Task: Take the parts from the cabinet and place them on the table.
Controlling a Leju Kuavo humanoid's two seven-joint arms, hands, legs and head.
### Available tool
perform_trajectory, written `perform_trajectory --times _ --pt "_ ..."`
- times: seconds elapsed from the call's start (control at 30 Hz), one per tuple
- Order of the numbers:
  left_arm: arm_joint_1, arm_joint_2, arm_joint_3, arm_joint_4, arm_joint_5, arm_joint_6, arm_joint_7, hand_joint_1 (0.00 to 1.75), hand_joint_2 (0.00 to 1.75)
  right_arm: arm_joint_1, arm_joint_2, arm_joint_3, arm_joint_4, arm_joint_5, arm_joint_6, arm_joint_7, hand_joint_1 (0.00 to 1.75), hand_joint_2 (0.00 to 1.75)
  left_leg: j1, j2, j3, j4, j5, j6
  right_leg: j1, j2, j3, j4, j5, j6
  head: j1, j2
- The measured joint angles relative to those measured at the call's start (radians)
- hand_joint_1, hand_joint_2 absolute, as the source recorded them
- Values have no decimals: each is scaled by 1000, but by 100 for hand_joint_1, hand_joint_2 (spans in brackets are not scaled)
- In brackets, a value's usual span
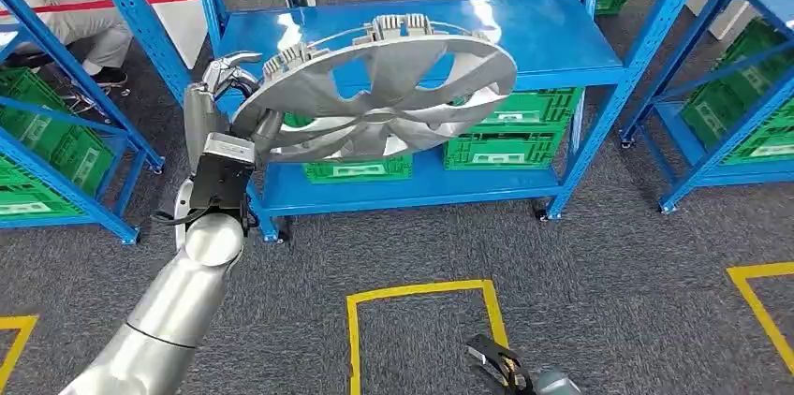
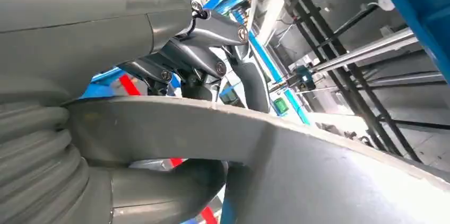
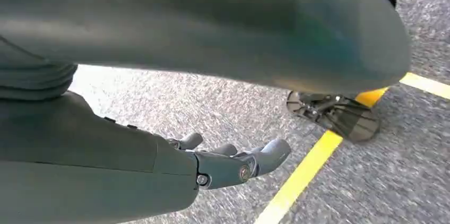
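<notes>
1. Hubcap sat in our left hand, pinched at its rim, clear of the blue shelf and tilted, its disc spreading away to the hand's right.
2. Left wrist view showed fingers and thumb clamped over the rim.
3. Right hand hung low over carpet with nothing in it, fingers loosely extended; we judged it well apart from the part.
4. Shelf uprights flanked the disc; open floor lay below. No table visible, so we judged a turn away was due.
</notes>
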Motion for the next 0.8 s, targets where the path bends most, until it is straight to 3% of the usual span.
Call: perform_trajectory --times 0.03,0.07,0.1,0.17,0.2,0.23,0.27,0.3,0.33,0.37,0.4,0.43,0.47,0.5,0.53,0.57,0.6,0.7,0.73,0.8 --pt "-1 -2 0 -3 -2 -2 0 175 175 -1 1 -1 0 3 0 2 0 0 -5 -2 73 -91 -34 13 -2 0 -4 0 11 3 1 0" --pt "-2 -6 0 -5 -5 -5 0 175 175 0 1 -1 0 4 0 3 0 0 -11 -1 128 -172 -69 18 1 2 -9 -3 21 12 0 0" --pt "-3 -7 0 -5 -7 -6 0 175 175 -1 1 -1 0 5 0 4 0 0 -15 -1 116 -172 -62 16 -3 -1 -6 -14 35 21 2 0" --pt "-6 -7 0 -5 -6 -7 0 175 175 -2 1 -2 0 7 -1 6 0 0 -23 -1 102 -187 -41 33 -10 -1 -4 -40 66 37 -3 0" --pt "-5 -7 0 -5 -6 -7 0 175 175 1 1 -2 0 7 -1 7 0 0 -12 2 101 -204 -17 41 -7 1 -7 -46 72 43 -5 0" --pt "-5 -8 0 -2 -7 -7 1 175 175 4 1 -2 0 7 -1 7 0 0 -11 7 96 -210 0 47 -9 2 -15 -31 31 43 -4 0" --pt "-5 -9 0 -2 -7 -8 1 175 175 4 1 -2 0 8 2 7 0 0 -10 6 81 -210 16 57 -7 2 -29 13 -36 42 -3 0" --pt "-5 -10 0 -2 -6 -8 2 175 175 4 1 -3 0 9 5 7 0 0 -10 6 63 -209 30 59 -7 2 -46 85 -105 46 -3 0" --pt "-5 -10 0 -2 -6 -8 2 175 175 3 1 -4 0 8 5 7 0 0 -11 6 45 -208 44 59 -7 2 -64 169 -155 50 -3 0" --pt "-5 -10 0 0 -7 -8 2 175 175 2 0 -7 0 8 -1 7 0 0 -11 6 27 -206 56 58 -6 2 -74 238 -176 53 -3 0" --pt "-3 -10 0 2 -7 -8 2 175 175 3 0 -8 0 9 -1 7 0 0 -11 7 6 -203 70 57 -7 2 -70 279 -163 55 -3 0" --pt "-1 -10 0 3 -7 -8 2 175 175 3 -1 -8 0 8 -1 7 0 0 -10 8 -13 -199 82 55 -8 2 -46 274 -132 56 -3 0" --pt "0 -9 0 4 -7 -8 2 175 175 3 -1 -8 0 9 -1 7 0 0 -8 8 -33 -194 93 51 -9 1 -3 232 -96 57 -3 0" --pt "0 -9 0 4 -7 -8 2 175 175 2 -1 -8 0 9 -1 7 0 0 -6 8 -52 -187 103 46 -9 1 56 163 -78 59 -3 0" --pt "0 -9 0 3 -7 -8 2 175 175 0 -1 -8 0 9 -1 7 0 0 -5 8 -67 -177 111 40 -11 0 125 78 -98 61 -3 0" --pt "-1 -9 0 0 -7 -8 2 175 175 -3 -1 -8 -1 9 -1 7 0 0 -12 7 -82 -168 115 33 -3 2 180 -11 -153 58 -2 0" --pt "1 -9 0 0 -7 -8 3 175 175 -2 -1 -8 -2 9 -1 6 0 0 -12 7 -80 -168 124 27 -1 7 167 0 -150 37 -5 0" --pt "0 -8 0 0 -13 -10 3 175 175 1 0 -8 -2 13 -1 13 0 0 -10 7 -83 -174 150 10 -4 6 154 -10 -132 16 -3 0" --pt "0 -7 0 2 -13 -10 3 175 175 0 1 -8 -1 13 -1 13 0 0 -5 4 -93 -163 124 4 -6 0 149 -10 -121 8 -2 0" --pt "0 -4 0 2 -14 -10 4 175 175 -2 0 -8 -2 13 -2 13 0 0 -2 3 -120 -66 6 -11 -7 1 125 -12 -98 1 -6 0"
